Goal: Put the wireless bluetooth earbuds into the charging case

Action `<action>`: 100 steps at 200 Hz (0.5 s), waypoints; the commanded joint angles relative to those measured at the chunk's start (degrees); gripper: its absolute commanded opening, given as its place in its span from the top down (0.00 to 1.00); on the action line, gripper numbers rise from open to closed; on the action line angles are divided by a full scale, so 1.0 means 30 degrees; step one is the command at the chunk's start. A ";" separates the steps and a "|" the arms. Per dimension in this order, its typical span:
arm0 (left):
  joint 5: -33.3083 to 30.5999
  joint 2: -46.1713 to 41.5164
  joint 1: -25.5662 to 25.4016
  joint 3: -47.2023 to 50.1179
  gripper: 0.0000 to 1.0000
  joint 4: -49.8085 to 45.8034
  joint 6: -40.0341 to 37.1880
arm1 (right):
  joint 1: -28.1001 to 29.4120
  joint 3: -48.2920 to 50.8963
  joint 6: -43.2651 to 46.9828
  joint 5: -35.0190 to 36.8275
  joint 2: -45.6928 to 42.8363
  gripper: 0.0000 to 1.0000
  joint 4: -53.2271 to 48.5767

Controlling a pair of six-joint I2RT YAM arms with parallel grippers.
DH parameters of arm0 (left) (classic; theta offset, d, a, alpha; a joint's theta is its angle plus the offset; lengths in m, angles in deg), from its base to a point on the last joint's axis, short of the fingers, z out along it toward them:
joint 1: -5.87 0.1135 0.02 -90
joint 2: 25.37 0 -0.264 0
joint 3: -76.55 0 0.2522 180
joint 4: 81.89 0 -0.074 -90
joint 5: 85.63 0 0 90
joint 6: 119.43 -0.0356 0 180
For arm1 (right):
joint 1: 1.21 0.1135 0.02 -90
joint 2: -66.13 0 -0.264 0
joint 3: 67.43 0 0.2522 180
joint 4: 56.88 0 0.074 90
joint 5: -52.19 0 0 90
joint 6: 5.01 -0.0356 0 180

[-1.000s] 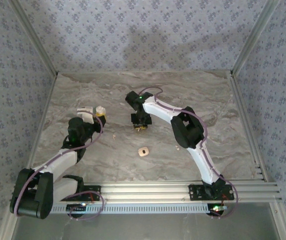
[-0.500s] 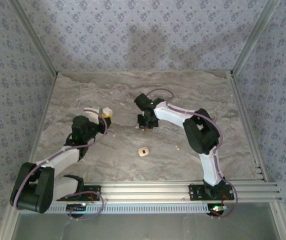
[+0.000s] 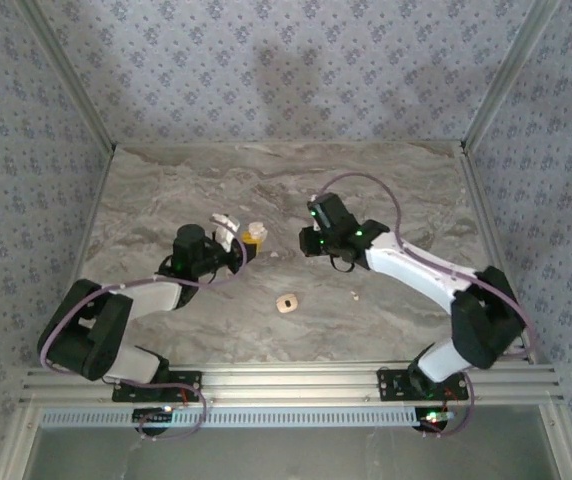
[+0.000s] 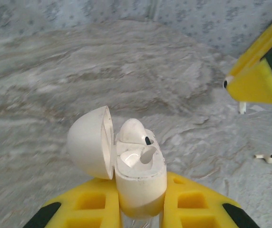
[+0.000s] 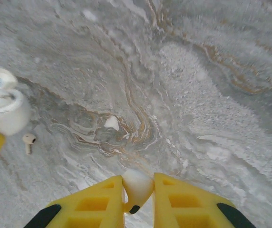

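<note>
One earbud (image 5: 137, 186) sits pinched between the right fingers (image 5: 183, 202); the left fingers (image 4: 93, 204) clamp the charging case (image 4: 138, 175), lid open to receive it. A second earbud (image 5: 28, 140) lies on the tabletop (image 5: 198, 95).

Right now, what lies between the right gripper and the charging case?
Only open space lies there; the right wrist view shows it.

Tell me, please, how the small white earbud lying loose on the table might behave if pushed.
The small white plastic earbud looks tiny and smooth, so it would probably skid or spin. Its rounded head suggests it may roll.
</note>
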 commanded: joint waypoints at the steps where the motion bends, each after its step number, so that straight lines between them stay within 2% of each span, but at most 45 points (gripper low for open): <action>1: 0.2497 0.0279 -0.0627 -0.1211 0.87 0.0820 -0.1356 | -0.0187 0.0783 0.1705 0.0205 -0.2020 0.80 0.0812; 41: 0.4234 0.0612 -0.1784 -0.2766 0.87 -0.1405 -0.3465 | -0.0098 0.1457 0.3062 -0.0803 -0.4338 0.80 0.1358; 100: 0.4909 0.0712 -0.2663 -0.3727 0.87 -0.2785 -0.4778 | 0.1049 0.0750 0.5666 -0.1326 -0.4862 0.80 0.1097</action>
